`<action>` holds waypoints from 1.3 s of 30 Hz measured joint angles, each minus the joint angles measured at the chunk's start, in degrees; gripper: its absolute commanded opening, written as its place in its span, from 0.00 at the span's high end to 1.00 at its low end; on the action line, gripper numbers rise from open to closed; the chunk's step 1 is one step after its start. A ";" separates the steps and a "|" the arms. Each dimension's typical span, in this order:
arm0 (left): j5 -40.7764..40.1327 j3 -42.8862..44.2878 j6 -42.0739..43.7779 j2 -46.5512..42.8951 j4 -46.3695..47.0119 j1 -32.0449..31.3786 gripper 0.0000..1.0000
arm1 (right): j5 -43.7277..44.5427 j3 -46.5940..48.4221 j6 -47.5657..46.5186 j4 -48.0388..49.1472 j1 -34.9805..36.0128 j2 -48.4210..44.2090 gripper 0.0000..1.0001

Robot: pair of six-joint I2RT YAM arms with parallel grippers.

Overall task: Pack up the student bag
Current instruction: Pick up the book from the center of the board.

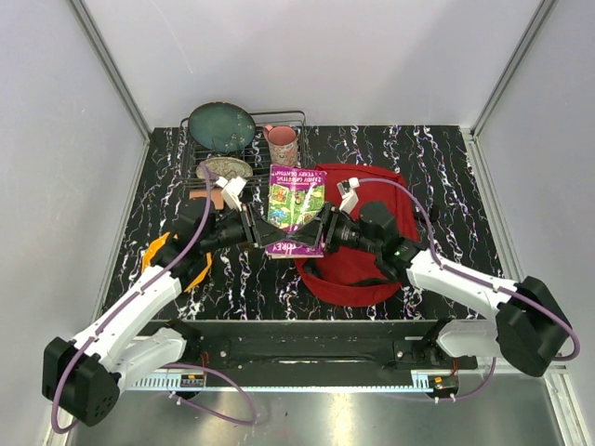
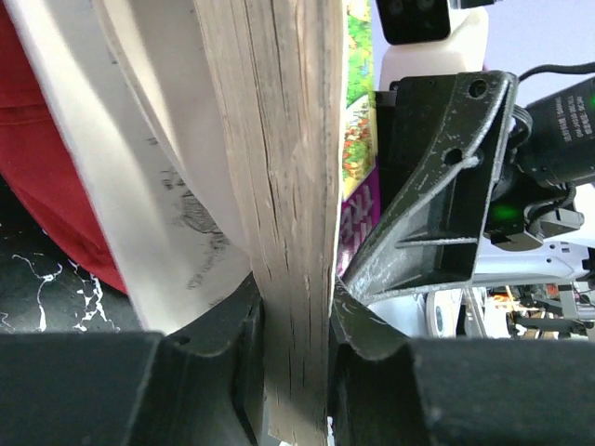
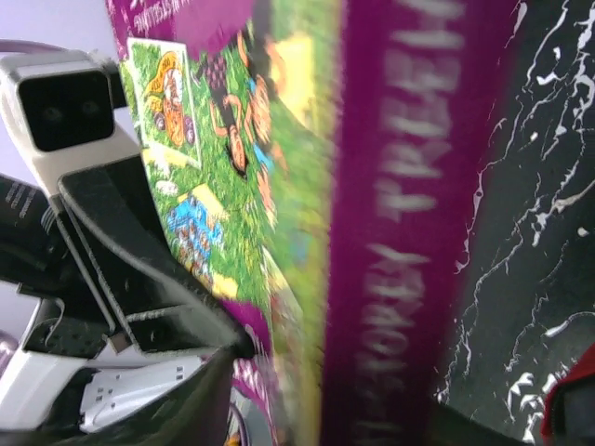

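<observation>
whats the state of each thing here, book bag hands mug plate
book, held off the table, not in the bag
left hand, shut on book pages
right hand, around the book's spine, grip unclear
student bag, lying flat on the table
pink mug, upright on the wire rack
green plate, resting on the wire rack

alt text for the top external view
A robot's left fingers clamp a purple and green book, its right fingers at the book's other side, over the left edge of a dark-red student bag on a marbled table. Behind, a wire rack holds a teal plate and pink mug.
</observation>
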 measured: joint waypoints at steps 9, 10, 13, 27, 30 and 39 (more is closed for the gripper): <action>0.31 1.55 -0.35 2.49 3.72 -2.38 0.95 | 4.24 -3.76 0.55 -1.29 -0.42 -8.11 1.00; 0.55 1.66 -0.46 2.75 4.20 -2.69 0.94 | 4.76 -4.02 0.52 -2.03 -0.39 -9.11 1.00; 0.96 1.66 -1.11 3.39 5.81 -3.56 0.90 | 5.79 -4.66 0.37 -3.50 -0.24 -11.45 1.00; 1.51 2.08 -3.06 6.88 9.77 -6.47 0.23 | 9.75 -8.44 0.98 -7.54 0.04 -19.56 1.00; 0.79 2.27 -2.62 6.78 8.68 -6.54 0.08 | 11.39 -8.44 0.90 -9.66 0.24 -21.35 1.00; -10.08 6.10 2.34 0.63 0.09 -5.49 0.01 | 15.52 -8.37 -2.56 -21.05 0.33 -28.72 1.00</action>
